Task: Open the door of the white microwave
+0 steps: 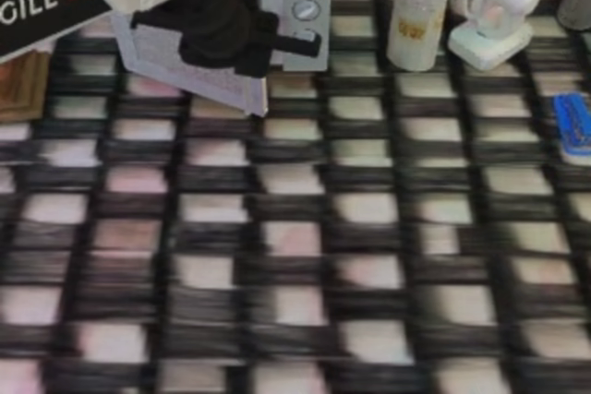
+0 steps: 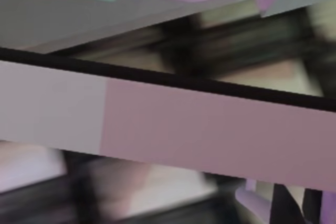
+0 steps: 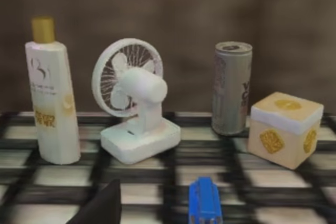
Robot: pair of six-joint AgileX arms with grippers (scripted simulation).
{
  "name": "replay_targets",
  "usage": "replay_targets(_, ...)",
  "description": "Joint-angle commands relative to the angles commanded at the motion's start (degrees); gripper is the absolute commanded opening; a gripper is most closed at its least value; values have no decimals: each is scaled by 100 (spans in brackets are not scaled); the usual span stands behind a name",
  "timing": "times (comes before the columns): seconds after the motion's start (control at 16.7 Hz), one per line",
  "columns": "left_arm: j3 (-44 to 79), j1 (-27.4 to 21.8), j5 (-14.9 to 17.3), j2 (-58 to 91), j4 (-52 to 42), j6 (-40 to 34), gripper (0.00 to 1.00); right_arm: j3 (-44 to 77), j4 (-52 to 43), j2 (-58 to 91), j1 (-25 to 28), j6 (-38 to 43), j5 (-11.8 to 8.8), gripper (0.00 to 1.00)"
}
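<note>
The white microwave (image 1: 307, 6) stands at the table's back, left of centre, its two-knob panel facing forward. Its door (image 1: 199, 69), with the grey mesh window, is swung out to the left at an angle, free edge toward the front. My left arm reaches over it, with my left gripper (image 1: 282, 43) at the door's upper edge. In the left wrist view the door's edge (image 2: 210, 129) runs as a wide pale band across the picture. My left gripper (image 2: 298, 208) has its two dark fingers close together on a pale strip. My right arm is parked out of the top view; one dark fingertip (image 3: 107, 205) shows, set wide, open.
Right of the microwave stand a white bottle with a gold cap (image 1: 418, 11) and a white fan (image 1: 494, 11). A grey can (image 3: 232, 87) and a cream box (image 3: 283, 129) stand farther right. A blue object (image 1: 572, 122) lies at the right edge. A wooden item (image 1: 23, 85) sits far left.
</note>
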Motion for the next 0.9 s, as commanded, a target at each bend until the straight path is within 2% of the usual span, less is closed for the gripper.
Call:
replay_targets(0.54,-645,228,394,-488,225,761,0,0,0,0,0,0,0,100)
replay_targets(0.9,-649,233,400,-502,234,772,0,0,0,0,0,0,0,100)
